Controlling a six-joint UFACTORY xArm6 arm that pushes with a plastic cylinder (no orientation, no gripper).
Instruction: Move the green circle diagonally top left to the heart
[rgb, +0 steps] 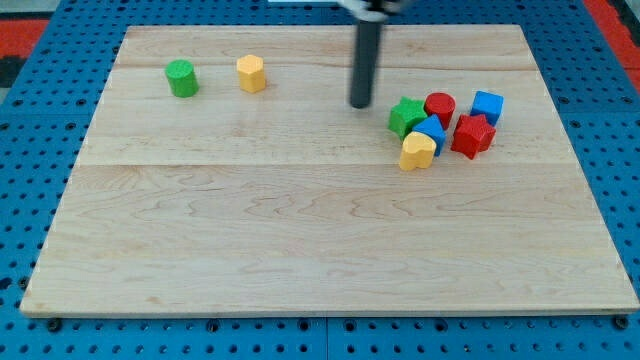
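The green circle stands near the view's top left of the wooden board. The yellow heart lies at the lower left of a cluster of blocks on the view's right. My tip rests on the board just left of that cluster, close to a green star, and far to the right of the green circle. It touches no block.
A yellow hexagon stands just right of the green circle. The cluster also holds a red circle, a blue cube, a blue block and a red star. The board lies on a blue pegboard.
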